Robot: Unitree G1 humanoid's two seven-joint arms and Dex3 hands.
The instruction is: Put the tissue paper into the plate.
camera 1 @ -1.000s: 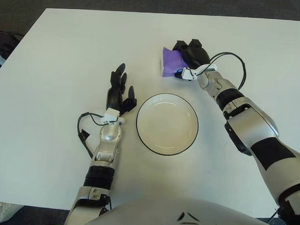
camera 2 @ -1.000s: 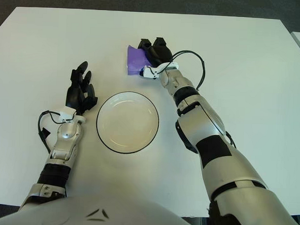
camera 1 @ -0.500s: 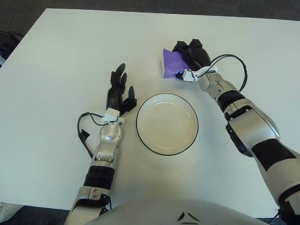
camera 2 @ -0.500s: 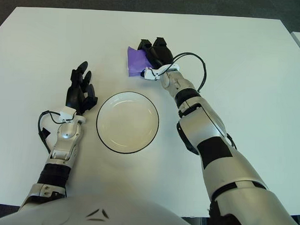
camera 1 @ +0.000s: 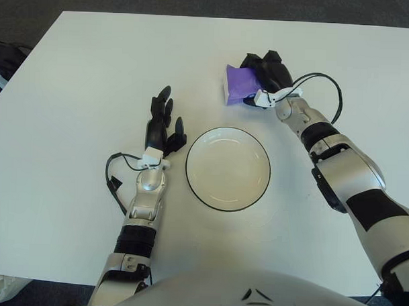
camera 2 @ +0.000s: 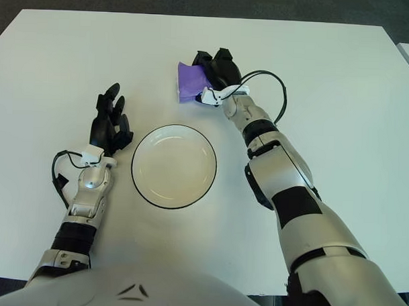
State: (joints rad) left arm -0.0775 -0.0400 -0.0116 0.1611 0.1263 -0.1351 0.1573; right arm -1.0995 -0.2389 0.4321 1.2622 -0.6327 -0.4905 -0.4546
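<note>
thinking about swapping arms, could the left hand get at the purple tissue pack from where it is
Probably yes, but awkwardly. The left hand sits open beside the plate's left rim, with bare table up to the tissue pack. But the right hand already has its fingers closed on the pack's right side, crowding any approach.

A round white plate with a dark rim [camera 1: 227, 168] sits on the white table [camera 1: 73, 74]. The left hand [camera 1: 162, 124] lies just left of it. Behind the plate and slightly right, the right hand [camera 1: 264, 71] wraps a purple tissue pack [camera 1: 238, 81].
</note>
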